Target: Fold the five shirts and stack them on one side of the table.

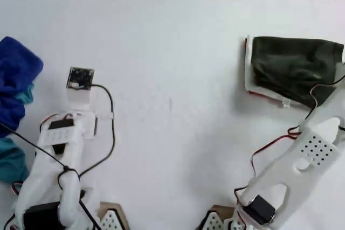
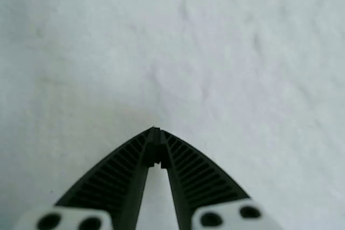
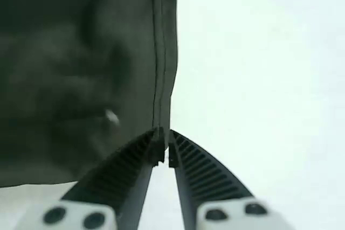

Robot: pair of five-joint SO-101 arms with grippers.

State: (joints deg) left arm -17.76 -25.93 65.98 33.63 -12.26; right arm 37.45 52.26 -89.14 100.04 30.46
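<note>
No text, number or sign was readable. White tag [image 1: 285, 103] at edge of dark green shirt [image 1: 294, 68] on bench was too small to read.

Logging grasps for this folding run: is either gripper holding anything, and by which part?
Left gripper: nothing, shut over bare table. Right gripper: shut at the dark green shirt's hemmed edge; a pinch cannot be confirmed.
</note>
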